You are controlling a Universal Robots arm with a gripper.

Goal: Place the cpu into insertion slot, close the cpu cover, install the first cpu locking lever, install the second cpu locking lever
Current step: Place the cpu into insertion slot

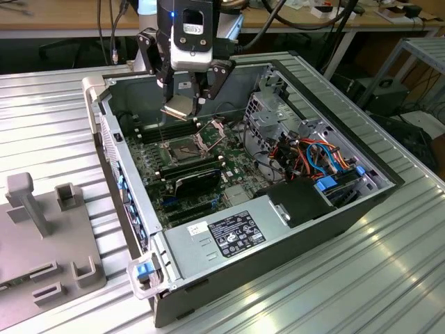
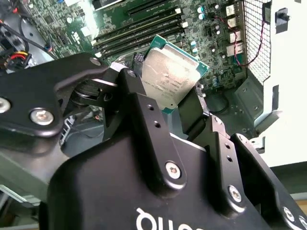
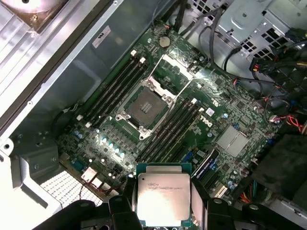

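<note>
The gripper (image 1: 182, 97) is seen closed on the cpu (image 1: 176, 106), which is pinched at two opposite edges between the black fingers (image 2: 136, 103). The chip is held clear of the board with its dull metal top exposed in both wrist views (image 3: 164, 199), its green edge showing beyond the fingertips, and in the exterior view it is seen tilted. The cpu is not touching anything but the fingers. Below it, on the green motherboard (image 3: 230, 120), the insertion slot (image 3: 144, 108) lies uncovered near the board's middle, its dark pin field bare. The cpu cover (image 3: 176, 68) is swung open from one edge of the slot and is seen standing raised beside it in the exterior view (image 1: 212, 131). Long black memory slots (image 3: 112, 91) are set along two opposite sides of the socket. The board is mounted on the floor of an open computer case (image 1: 334, 90), with a silver power supply (image 1: 208, 240) at the case's near edge and a bundle of coloured cables (image 1: 316, 153) toward its corner at the exterior view's right. The case rests on a ribbed metal table (image 1: 389, 278), and a grey fixture (image 1: 42, 229) lies on the table at the exterior view's left edge.
</note>
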